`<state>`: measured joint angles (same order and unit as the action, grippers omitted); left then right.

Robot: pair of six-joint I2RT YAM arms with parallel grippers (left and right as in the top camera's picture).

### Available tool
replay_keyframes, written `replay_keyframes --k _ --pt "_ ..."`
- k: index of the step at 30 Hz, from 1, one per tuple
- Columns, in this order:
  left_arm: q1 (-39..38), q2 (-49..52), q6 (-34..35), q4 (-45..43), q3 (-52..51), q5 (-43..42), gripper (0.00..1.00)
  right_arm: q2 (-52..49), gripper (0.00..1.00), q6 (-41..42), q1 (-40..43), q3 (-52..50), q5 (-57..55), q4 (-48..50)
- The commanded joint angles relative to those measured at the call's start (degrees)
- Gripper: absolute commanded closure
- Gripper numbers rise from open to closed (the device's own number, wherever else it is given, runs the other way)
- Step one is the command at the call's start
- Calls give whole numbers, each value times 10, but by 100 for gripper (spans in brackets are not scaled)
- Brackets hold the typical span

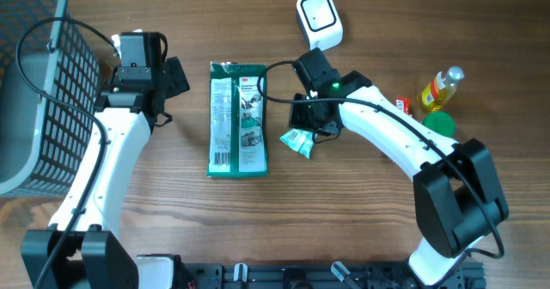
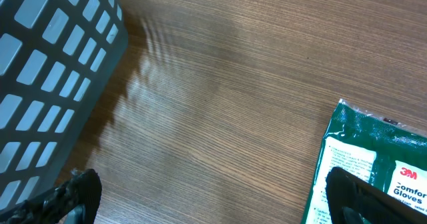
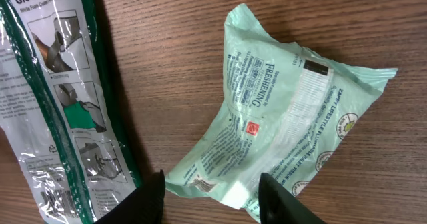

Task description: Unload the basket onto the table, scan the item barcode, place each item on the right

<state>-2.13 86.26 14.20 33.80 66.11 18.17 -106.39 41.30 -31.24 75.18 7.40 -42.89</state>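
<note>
While hovering with right gripper (image 3: 212,184) open astride the near edge of the mint pouch (image 3: 287,111), holds left gripper (image 2: 208,181) wide open, empty, glove pack (image 2: 373,157) by one finger.

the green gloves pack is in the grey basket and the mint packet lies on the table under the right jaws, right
No. The overhead view shows the gloves pack flat on the table, apart from the basket, not in it. The mint packet does lie on the table under the right jaws.
</note>
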Motion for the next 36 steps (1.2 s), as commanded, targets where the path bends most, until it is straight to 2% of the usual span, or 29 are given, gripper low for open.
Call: replay_keyframes --k 1,29,34,36 --pt "3 -1 -5 -2 6 5 0 2 53 -9 -4 1 -11 -3" --pt "3 -1 -5 -2 6 5 0 2 49 -25 -4 1 -17 -7" --pt "3 -1 -5 -2 6 5 0 10 50 -143 4 10 -17 -15" --pt "3 -1 -5 -2 6 5 0 25 46 -145 16 21 -16 -26"
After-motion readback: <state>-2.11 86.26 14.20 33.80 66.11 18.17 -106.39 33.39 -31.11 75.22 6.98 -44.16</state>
